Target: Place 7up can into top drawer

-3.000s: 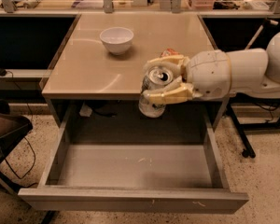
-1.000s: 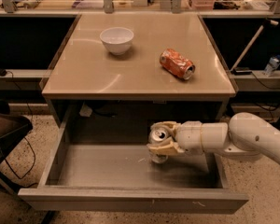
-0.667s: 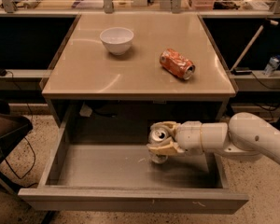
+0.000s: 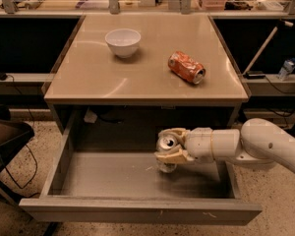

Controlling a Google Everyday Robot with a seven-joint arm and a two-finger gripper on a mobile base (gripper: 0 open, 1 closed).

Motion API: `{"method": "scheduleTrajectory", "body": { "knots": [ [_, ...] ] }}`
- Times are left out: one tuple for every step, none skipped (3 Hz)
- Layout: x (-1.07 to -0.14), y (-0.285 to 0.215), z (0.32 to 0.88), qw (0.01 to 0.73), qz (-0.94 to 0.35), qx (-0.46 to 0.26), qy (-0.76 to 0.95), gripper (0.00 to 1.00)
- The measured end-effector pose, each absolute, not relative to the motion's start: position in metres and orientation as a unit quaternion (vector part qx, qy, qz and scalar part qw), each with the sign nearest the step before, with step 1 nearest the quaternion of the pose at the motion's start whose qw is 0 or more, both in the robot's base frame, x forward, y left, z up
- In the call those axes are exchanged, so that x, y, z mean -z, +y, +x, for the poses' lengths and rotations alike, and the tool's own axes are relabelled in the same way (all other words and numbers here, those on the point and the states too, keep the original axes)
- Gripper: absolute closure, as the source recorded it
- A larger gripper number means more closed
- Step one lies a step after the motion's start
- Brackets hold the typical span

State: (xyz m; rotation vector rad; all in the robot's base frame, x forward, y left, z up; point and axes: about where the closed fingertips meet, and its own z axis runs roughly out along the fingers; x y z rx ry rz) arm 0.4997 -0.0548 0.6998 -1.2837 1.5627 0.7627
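The 7up can, silver-grey with a shiny pull-tab top, stands upright inside the open top drawer, right of its middle. My gripper reaches in from the right on a white arm and its beige fingers are opening around the can. The can's bottom is at or just above the drawer's grey floor; I cannot tell if it touches. The drawer is pulled out wide under the table, its flat front panel nearest the camera.
On the tan table top are a white bowl at the back left and a dented orange-red can lying on its side at the right. A dark chair stands at the left. Shelves with clutter run behind.
Three seconds ago the gripper held the can at the table's front edge, above the drawer. It came down into the drawer with the can. Over the last second nothing visibly moved.
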Motion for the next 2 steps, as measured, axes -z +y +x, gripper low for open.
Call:
{"method": "scheduleTrajectory", "body": {
  "knots": [
    [-0.6998, -0.0548, 0.4997, 0.471, -0.524, -0.311, 0.638, 0.11],
    [-0.6998, -0.0547, 0.4997, 0.471, -0.524, -0.311, 0.638, 0.00]
  ]
}}
